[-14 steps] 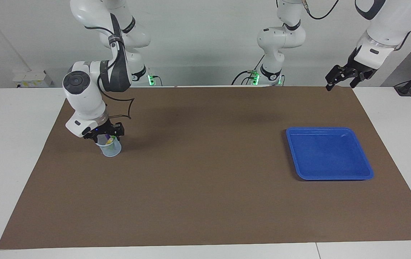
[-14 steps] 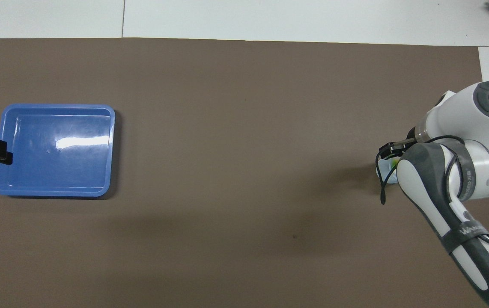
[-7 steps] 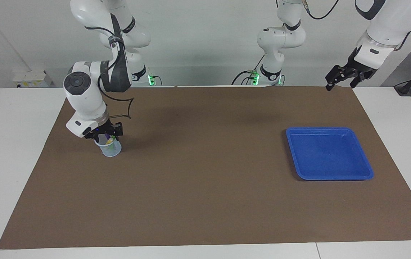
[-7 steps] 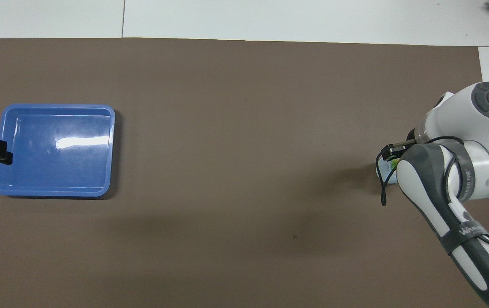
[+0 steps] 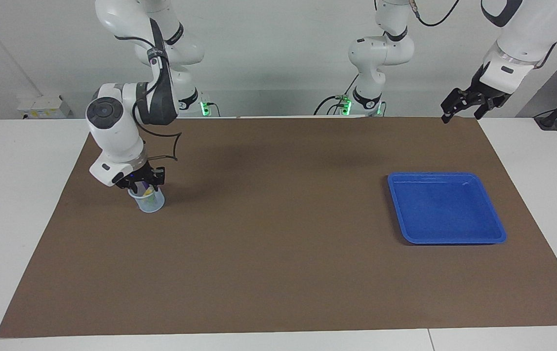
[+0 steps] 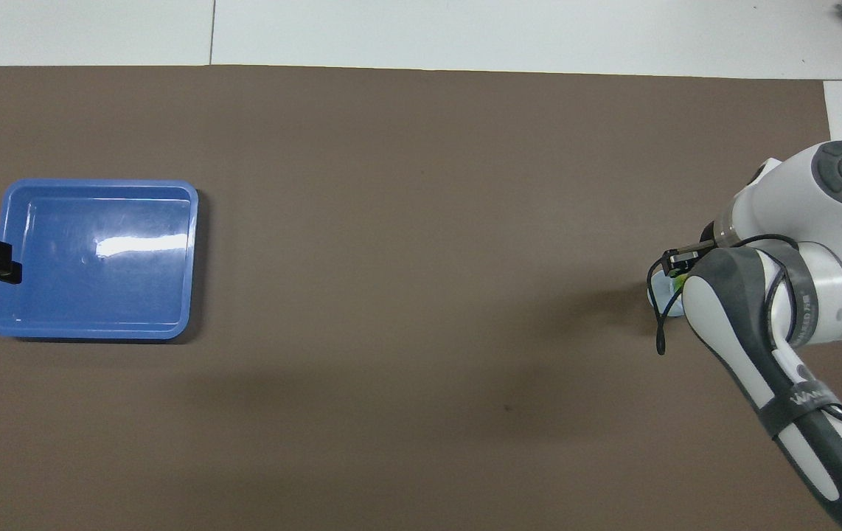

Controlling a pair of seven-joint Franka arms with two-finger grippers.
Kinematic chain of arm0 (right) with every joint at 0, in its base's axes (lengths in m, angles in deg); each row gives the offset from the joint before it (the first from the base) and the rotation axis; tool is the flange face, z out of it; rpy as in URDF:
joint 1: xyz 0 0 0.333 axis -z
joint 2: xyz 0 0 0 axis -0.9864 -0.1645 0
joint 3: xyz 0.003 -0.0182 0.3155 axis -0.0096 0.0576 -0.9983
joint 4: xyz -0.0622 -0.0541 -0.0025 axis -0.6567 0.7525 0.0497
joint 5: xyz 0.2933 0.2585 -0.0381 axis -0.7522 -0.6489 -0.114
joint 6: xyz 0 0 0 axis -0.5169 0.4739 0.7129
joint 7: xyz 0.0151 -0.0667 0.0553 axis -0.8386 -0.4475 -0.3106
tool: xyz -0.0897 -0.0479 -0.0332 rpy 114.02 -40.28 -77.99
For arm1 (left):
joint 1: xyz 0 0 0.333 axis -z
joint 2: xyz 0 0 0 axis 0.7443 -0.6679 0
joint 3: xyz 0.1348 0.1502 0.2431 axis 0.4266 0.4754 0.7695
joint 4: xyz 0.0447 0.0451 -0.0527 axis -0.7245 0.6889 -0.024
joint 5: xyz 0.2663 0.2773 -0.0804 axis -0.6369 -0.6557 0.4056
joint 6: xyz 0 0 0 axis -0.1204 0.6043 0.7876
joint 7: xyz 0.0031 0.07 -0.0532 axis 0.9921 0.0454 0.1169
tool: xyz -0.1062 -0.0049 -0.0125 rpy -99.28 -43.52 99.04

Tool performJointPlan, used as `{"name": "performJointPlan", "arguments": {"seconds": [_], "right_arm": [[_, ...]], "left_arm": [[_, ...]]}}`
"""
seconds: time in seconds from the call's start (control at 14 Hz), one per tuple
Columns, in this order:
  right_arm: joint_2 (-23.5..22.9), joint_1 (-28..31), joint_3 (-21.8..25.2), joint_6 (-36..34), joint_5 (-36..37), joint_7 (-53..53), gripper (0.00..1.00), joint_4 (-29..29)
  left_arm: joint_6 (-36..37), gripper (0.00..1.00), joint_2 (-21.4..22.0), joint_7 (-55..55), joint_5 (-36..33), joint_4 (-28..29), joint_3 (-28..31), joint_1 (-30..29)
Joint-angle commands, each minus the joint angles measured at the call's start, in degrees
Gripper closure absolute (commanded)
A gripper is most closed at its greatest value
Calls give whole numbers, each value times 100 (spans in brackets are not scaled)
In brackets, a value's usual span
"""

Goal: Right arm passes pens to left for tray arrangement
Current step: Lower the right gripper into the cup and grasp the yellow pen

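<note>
Left gripper [image 5: 459, 108], fingers spread, waits raised over the brown mat [image 5: 278, 273] at the left arm's end of the surface [image 5: 20, 219]. Beneath it lies the blue tray [image 5: 495, 229]. Toward the right arm's end, the right gripper [image 5: 143, 184] is lowered into the mouth of a translucent cup [image 5: 151, 204] holding the pens [image 5: 149, 192]; whether its fingers are pinching a pen cannot be told.
</note>
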Motion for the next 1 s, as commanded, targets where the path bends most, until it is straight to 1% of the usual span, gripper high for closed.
{"name": "performJointPlan", "arguments": {"seconds": [0.0, 0.36, 0.5, 0.64, 0.93], "right_arm": [[32, 57, -52, 29, 143, -83, 41, -40], [-12, 40, -52, 82, 143, -83, 45, -49], [-12, 40, -52, 91, 143, -83, 57, -58], [-29, 40, -52, 91, 143, -83, 65, -58], [-117, 40, -52, 205, 143, -75, 67, -76]], "left_arm": [[-113, 0, 173, 7, 42, 210, -22, -58], [-96, 0, 173, 7, 42, 193, -22, -67], [-96, 0, 173, 7, 42, 184, -22, -67], [-87, 0, 173, 7, 42, 184, -22, -67], [-87, 0, 173, 7, 42, 175, -22, -67]]}}
